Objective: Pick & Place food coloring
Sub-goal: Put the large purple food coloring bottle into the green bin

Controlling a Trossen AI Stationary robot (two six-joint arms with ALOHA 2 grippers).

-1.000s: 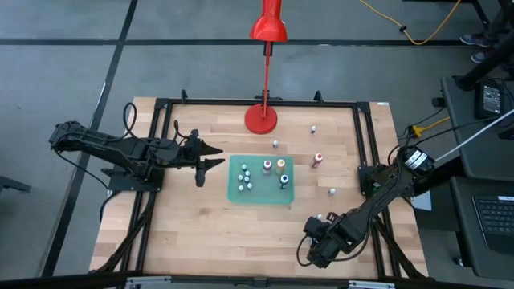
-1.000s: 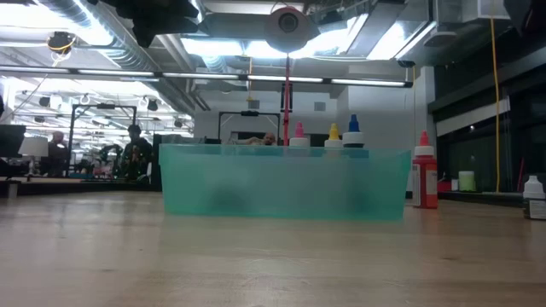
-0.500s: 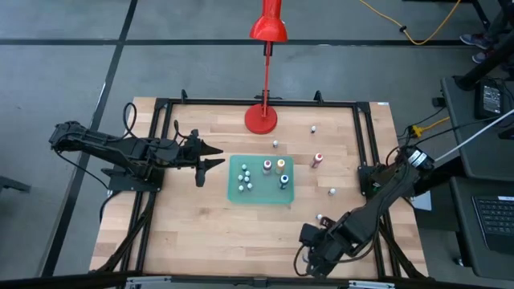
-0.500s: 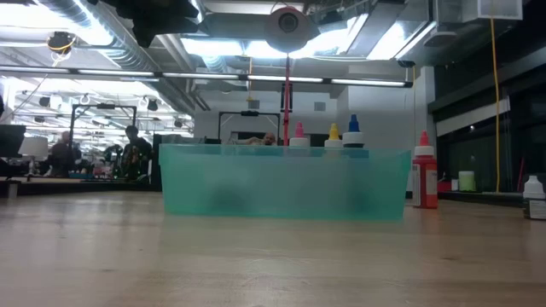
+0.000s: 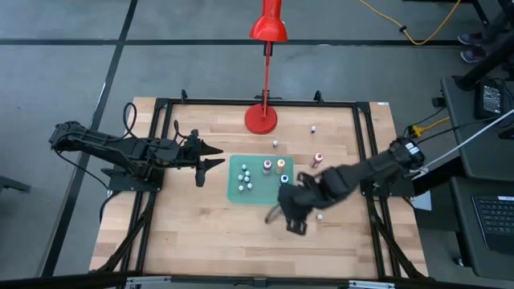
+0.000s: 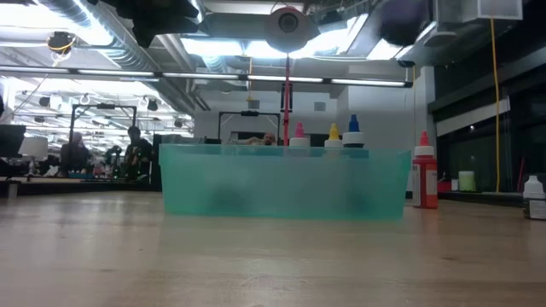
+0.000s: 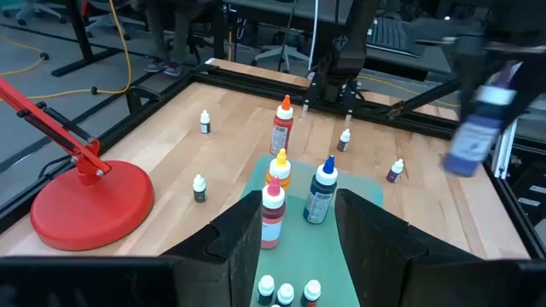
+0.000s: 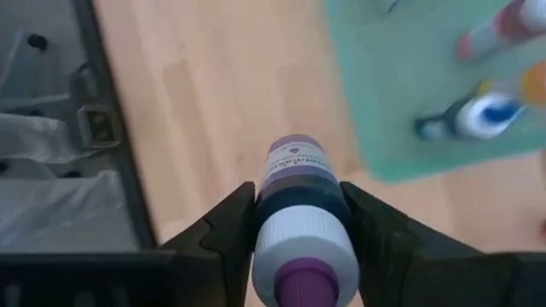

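Observation:
The food coloring is a set of tiny bottles. Several stand in the teal tray (image 5: pixel 261 181), and loose ones stand on the wood, among them a red one (image 5: pixel 317 160) and a white-capped one (image 5: pixel 320 217). My right gripper (image 5: pixel 292 215) hovers by the tray's near right corner, shut on a purple bottle (image 8: pixel 299 200), which shows blurred in the left wrist view (image 7: pixel 476 128). My left gripper (image 7: pixel 294 247) waits open just left of the tray, with nothing between its fingers. My right gripper pinches the purple bottle's dark body (image 8: pixel 299 189) between its two fingers (image 8: pixel 223 232), just below the white collar. The fingers come steeply from above. The bottle's cap (image 8: pixel 303 280) faces the wrist, its base points down, and it is lifted clear of the table.
A tall red lamp with a round base (image 5: pixel 261 119) stands at the far middle of the table. A black frame (image 5: pixel 365 144) runs around the wooden top. The tray's wall (image 6: pixel 281 183) hides its bottles' bodies in the low view. Bare wood lies along the near side.
My right gripper has risen from the table's near right corner and swung toward the tray, rolling its wrist as it went. It now hangs high over the wood by the tray's near right corner.

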